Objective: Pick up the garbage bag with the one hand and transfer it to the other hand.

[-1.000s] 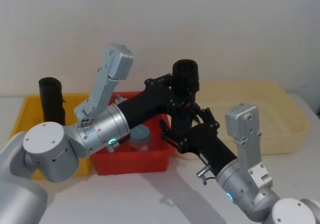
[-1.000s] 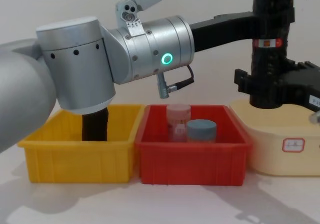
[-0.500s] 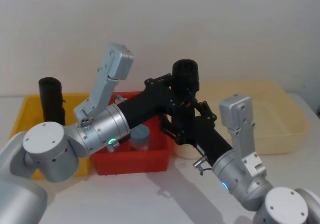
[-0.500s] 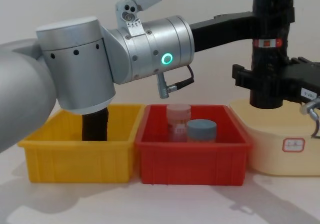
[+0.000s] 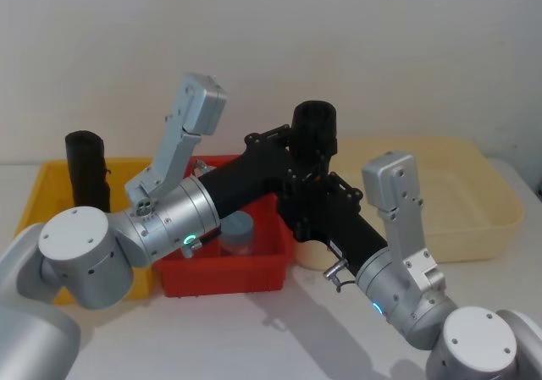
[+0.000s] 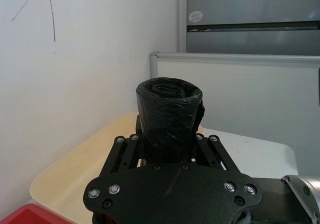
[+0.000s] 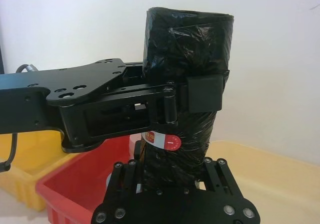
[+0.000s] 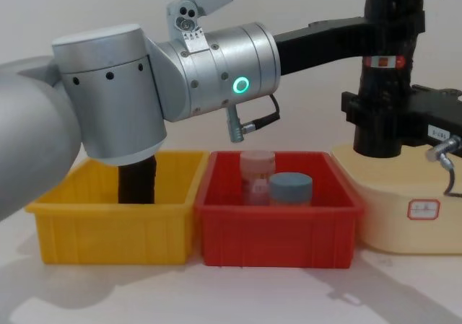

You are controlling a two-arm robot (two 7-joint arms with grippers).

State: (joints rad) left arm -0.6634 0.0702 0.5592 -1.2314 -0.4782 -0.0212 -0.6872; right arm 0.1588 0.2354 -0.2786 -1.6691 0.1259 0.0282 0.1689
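The garbage bag point(image 8: 390, 21), a tall black roll with a red-and-white label band point(image 8: 383, 62), hangs upright in the air above the left part of the cream tub. My left gripper point(image 5: 312, 153) reaches in from the left and is shut on the roll's upper half, one pad point(image 7: 205, 92) pressed on its side. My right gripper point(image 8: 380, 118) comes from the right and sits below the label band, fingers against both sides of the roll's lower end point(image 7: 172, 164). In the left wrist view the roll's top point(image 6: 170, 109) rises between the fingers.
A yellow bin point(image 8: 115, 223) on the left holds a plain black roll point(image 5: 87, 173). The red bin point(image 8: 278, 230) in the middle holds a pink jar point(image 8: 257, 167) and a blue-lidded jar point(image 8: 291, 188). The cream tub point(image 5: 457, 202) stands at the right.
My right gripper has moved in at the roll's lower end and drawn its fingers onto it. The left gripper and the roll have stayed still.
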